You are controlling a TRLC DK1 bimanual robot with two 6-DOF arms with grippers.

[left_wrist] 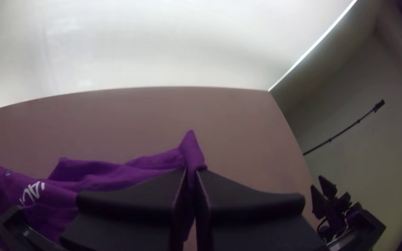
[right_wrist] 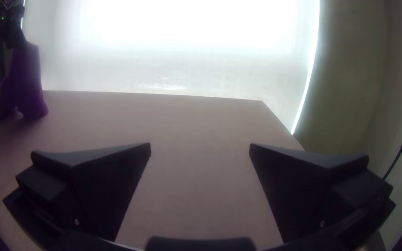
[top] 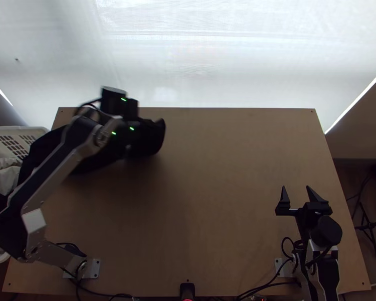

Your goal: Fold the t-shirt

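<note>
My left gripper [top: 133, 125] is over the table's far left part, holding up the dark t-shirt [top: 150, 140], which hangs bunched and trails left toward the basket. In the left wrist view the left gripper [left_wrist: 190, 173] is shut on a fold of the t-shirt [left_wrist: 108, 174], purple there with white lettering. The right wrist view has the t-shirt [right_wrist: 22, 83] hanging from the left arm down to the table. Low at the table's right side my right gripper [top: 297, 193] stands open, far from the cloth; its own wrist view has the right gripper [right_wrist: 200, 149] with nothing between its fingers.
A white basket [top: 17, 129] with other cloths stands against the table's left edge. Bare wooden tabletop [top: 228, 165] spreads across the middle and right. Cables [top: 263, 290] lie along the near edge, and a white curtain [top: 213, 60] hangs behind the far edge.
</note>
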